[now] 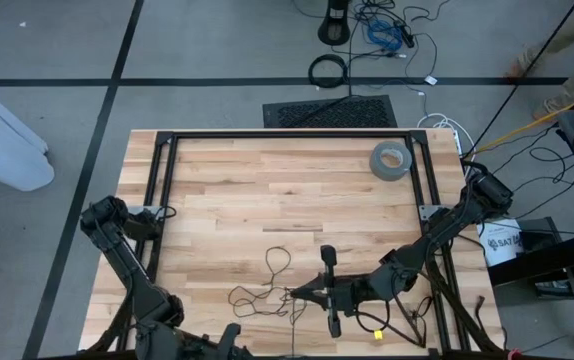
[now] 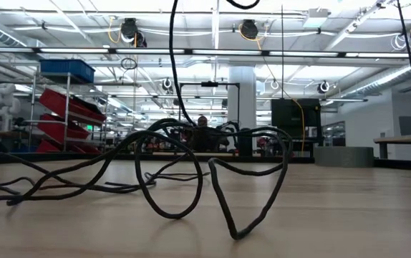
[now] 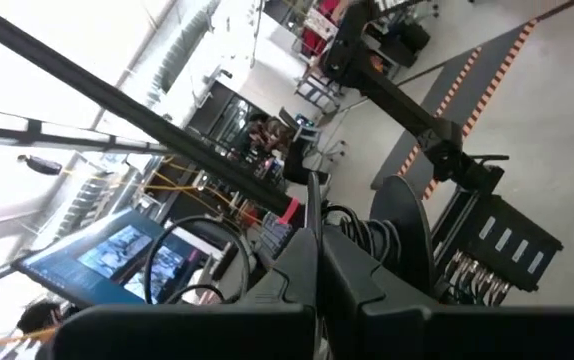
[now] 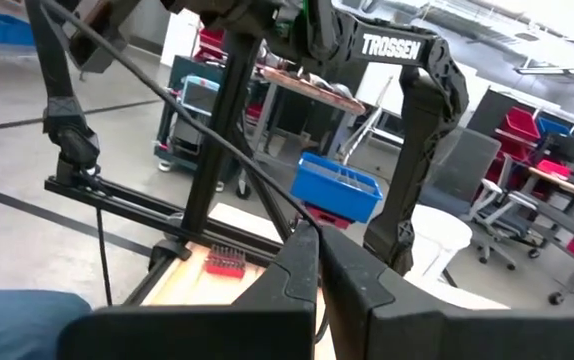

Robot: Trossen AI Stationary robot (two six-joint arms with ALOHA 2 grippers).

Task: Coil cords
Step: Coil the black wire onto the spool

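My fingers are pinching shut on both grippers, right gripper (image 1: 289,292) holding a strand high above the cords (image 1: 267,285) sprawling loosely near the table's near edge; light, springy wire, best grabbed at a loop.

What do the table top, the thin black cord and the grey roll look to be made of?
Table top: wood, pale planks with visible grain and seams, matte. Cord: thin black wire, probably plastic-jacketed; in the low view it holds stiff loops with a dull sheen. Grey roll: likely tape, a matte grey ring.
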